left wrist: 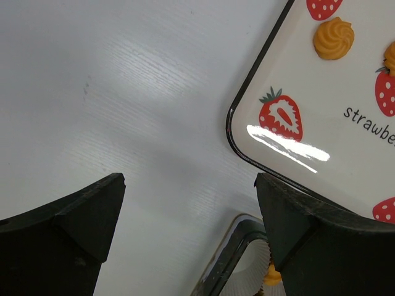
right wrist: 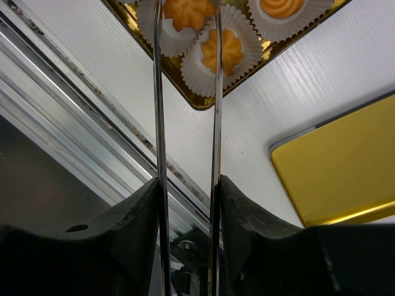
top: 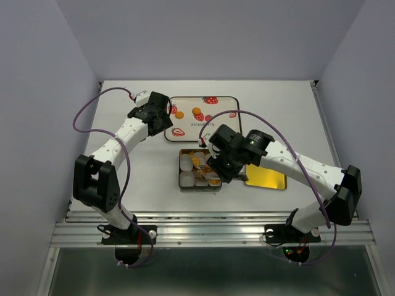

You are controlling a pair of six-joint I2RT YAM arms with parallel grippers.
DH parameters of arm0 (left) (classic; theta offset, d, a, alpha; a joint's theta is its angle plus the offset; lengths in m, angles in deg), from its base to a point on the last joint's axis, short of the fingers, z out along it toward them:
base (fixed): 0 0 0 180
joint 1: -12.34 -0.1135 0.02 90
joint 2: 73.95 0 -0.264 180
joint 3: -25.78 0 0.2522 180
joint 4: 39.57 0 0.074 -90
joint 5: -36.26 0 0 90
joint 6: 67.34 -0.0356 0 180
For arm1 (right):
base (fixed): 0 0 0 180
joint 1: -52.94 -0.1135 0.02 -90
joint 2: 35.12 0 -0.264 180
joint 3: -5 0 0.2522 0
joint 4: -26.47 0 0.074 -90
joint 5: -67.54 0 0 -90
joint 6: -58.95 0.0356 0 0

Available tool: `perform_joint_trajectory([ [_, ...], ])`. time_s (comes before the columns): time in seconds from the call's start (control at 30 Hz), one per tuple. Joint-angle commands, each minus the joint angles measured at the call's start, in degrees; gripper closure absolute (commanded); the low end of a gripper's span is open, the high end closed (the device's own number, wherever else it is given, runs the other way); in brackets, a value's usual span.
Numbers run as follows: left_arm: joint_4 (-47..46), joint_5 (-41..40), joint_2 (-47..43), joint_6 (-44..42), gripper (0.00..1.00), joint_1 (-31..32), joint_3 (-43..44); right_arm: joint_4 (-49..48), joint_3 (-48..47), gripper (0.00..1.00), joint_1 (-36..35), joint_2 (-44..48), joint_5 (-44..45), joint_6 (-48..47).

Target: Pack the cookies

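Two orange cookies (top: 179, 115) (top: 197, 113) lie on the strawberry-printed tray (top: 228, 102); both also show in the left wrist view (left wrist: 333, 38). The open gold tin (top: 182, 186) holds white paper cups, several with cookies (right wrist: 222, 49) (right wrist: 282, 6). My left gripper (top: 163, 118) (left wrist: 190, 185) is open and empty above the table, beside the tray's near left corner (left wrist: 237, 117). My right gripper (top: 217, 166) (right wrist: 187, 185) is shut on metal tongs (right wrist: 157, 92). The tong blades reach over the tin's near right corner, on either side of a cookie (right wrist: 185, 9) in its cup. The tips are out of view.
The tin's gold lid (top: 265, 177) (right wrist: 339, 166) lies inside up, right of the tin. The table's metal front rail (right wrist: 92, 123) runs close under the right gripper. Purple cables loop over both arms. Side walls enclose the table.
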Motion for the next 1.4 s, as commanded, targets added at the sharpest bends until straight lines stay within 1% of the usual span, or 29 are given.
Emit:
perform_joint_trajectory([
  [0.0, 0.3, -1.54, -2.98, -0.99, 0.01, 0.3, 0.04, -2.47, -0.63, 0.55, -1.07, -0.09, 0.22, -0.57],
  [0.5, 1.09, -1.9, -3.68, -0.81, 0.01, 0.21, 0.04, -3.0, -1.07, 0.52, -1.6, -0.17, 1.54, -0.39],
  [0.67, 1.53, -2.07, -4.12, -0.63, 0.01, 0.3, 0.04, -3.44, -1.25, 0.56, -1.6, 0.0, 1.45, -0.13],
  [0.87, 2.67, -1.81, -4.29, -0.02, 0.01, 0.21, 0.3, -0.28, -3.18, 0.59, -1.6, 0.18, 1.37, 1.1],
  [1.0, 2.94, -1.63, -4.73, 0.07, 0.01, 0.3, 0.3, 2.97, -4.41, 0.59, -1.6, 0.44, 0.22, 2.07],
  [1.37, 3.2, -1.46, -4.91, 0.16, 0.01, 0.21, -0.23, 5.35, -4.33, 0.58, -1.6, 0.44, -2.06, 1.98],
])
